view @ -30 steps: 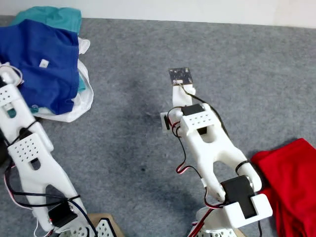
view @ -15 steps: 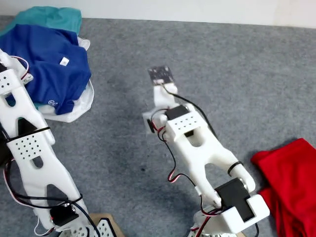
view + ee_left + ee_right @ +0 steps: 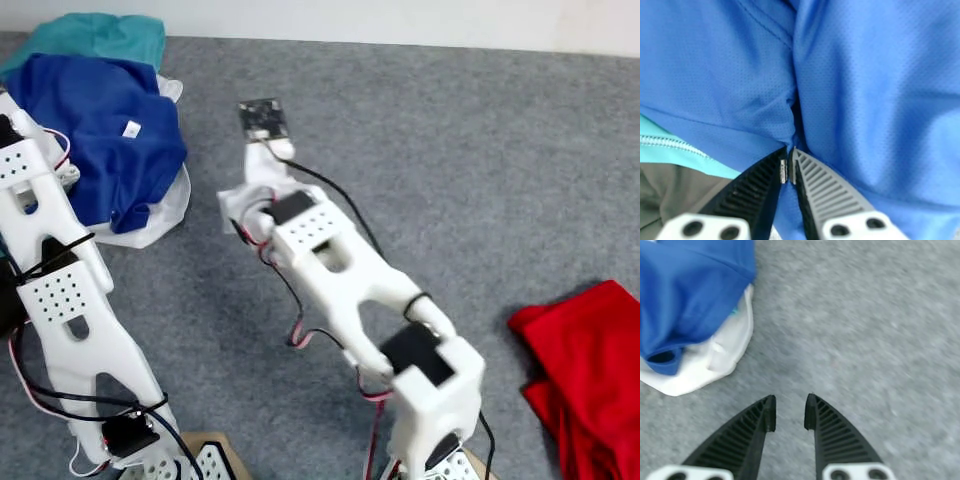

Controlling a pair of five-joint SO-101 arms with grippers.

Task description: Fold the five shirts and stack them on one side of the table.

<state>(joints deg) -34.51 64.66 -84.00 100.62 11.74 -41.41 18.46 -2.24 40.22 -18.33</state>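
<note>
One grey worktop [image 3: 480, 150] carries five visible shirts. Four are heaped at its far left corner: a blue shirt [image 3: 90, 110] on top, a teal shirt [image 3: 100, 35] behind it, a grey-brown one under the teal, and a white shirt [image 3: 165, 210] underneath. One red shirt [image 3: 590, 350] lies folded at the near right, well apart. The left end effector [image 3: 788, 167] pinches a fold of the blue shirt. The right end effector [image 3: 789, 412] hangs slightly spread over bare worktop beside the white shirt. One small white tag [image 3: 130, 127] sits on the blue shirt, its print too small to read.
</note>
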